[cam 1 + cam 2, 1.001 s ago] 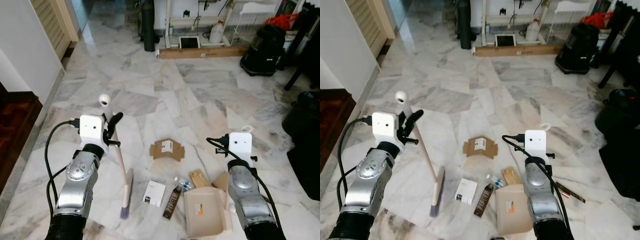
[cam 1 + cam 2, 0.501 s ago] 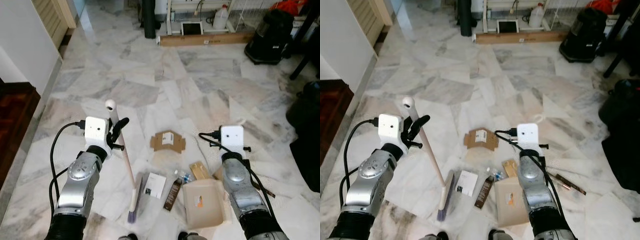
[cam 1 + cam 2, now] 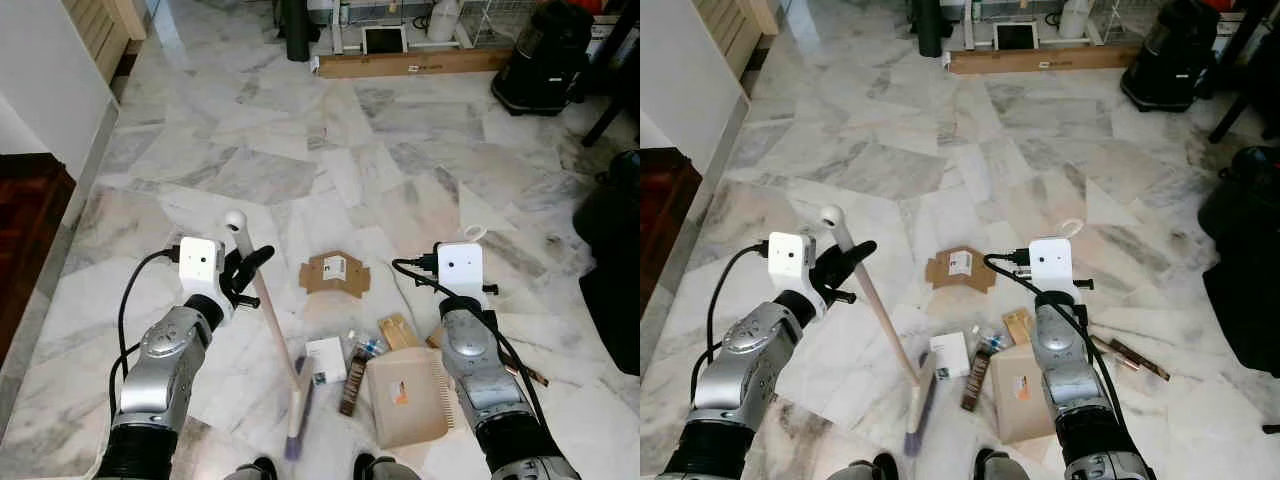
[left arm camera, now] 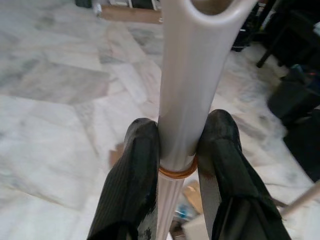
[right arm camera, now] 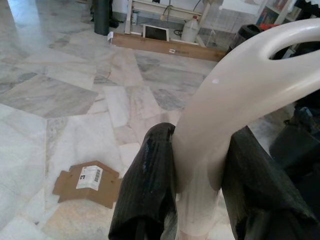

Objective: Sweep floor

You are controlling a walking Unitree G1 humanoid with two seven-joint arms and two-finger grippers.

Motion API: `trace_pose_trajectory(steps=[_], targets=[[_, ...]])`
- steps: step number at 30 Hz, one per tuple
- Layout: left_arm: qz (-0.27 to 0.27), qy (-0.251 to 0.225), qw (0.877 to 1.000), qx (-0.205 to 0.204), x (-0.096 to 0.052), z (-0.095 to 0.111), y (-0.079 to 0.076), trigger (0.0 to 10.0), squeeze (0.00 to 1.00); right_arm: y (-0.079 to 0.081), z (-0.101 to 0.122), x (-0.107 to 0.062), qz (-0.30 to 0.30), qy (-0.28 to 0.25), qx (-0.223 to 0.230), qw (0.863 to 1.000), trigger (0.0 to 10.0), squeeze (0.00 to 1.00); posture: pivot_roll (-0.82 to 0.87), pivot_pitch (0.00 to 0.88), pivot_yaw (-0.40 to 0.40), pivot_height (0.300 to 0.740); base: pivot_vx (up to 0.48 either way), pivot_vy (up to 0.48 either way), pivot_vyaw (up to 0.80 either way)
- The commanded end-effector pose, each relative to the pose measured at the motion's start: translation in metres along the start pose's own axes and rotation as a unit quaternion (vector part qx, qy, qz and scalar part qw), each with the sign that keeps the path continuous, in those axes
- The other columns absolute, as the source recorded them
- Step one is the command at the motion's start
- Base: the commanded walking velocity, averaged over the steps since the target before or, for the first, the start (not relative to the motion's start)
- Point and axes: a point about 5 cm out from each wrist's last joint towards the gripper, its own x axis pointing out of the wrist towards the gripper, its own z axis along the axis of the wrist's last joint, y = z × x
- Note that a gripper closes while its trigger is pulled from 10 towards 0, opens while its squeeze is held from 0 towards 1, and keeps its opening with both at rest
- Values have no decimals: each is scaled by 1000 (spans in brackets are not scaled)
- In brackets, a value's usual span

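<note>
A: Where did our fingers (image 4: pixel 137 170) sit? 
B: The left gripper (image 4: pixel 176 165) pinched the broom handle (image 3: pixel 262 300) near its top; the right gripper (image 5: pixel 200 185) pinched the dustpan handle (image 5: pixel 235 95).

A: And the working ends? 
B: The broom head (image 3: pixel 297 412) rested on the marble floor (image 3: pixel 300 150), just beside the white box (image 3: pixel 326 360) and dark packet (image 3: pixel 353 368). The dustpan (image 3: pixel 405 398) lay flat next to them, with the cardboard piece (image 3: pixel 335 273) apart.

A: How best to sweep? 
B: We judged short strokes toward the pan lip best, keeping that lip pressed down.
</note>
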Motion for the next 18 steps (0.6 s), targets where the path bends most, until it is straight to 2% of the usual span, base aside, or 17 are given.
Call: trace_pose_trajectory(steps=[1, 12, 18], targets=[[-24, -3, 999, -21, 0, 4, -4, 10000, 0, -1, -8, -1, -2, 22, -3, 1000, 10000, 0, -91, 229, 15, 740, 0, 0, 0], [-58, 0, 997, -55, -1, 10, -9, 10000, 0, 4, -6, 2, 3, 21, 3, 1000, 10000, 0, -78, 215, 18, 740, 0, 0, 0], [-98, 11, 991, -92, -3, 13, -17, 10000, 0, 6, -5, 3, 6, 21, 5, 1000, 10000, 0, -69, 212, 16, 740, 0, 0, 0]])
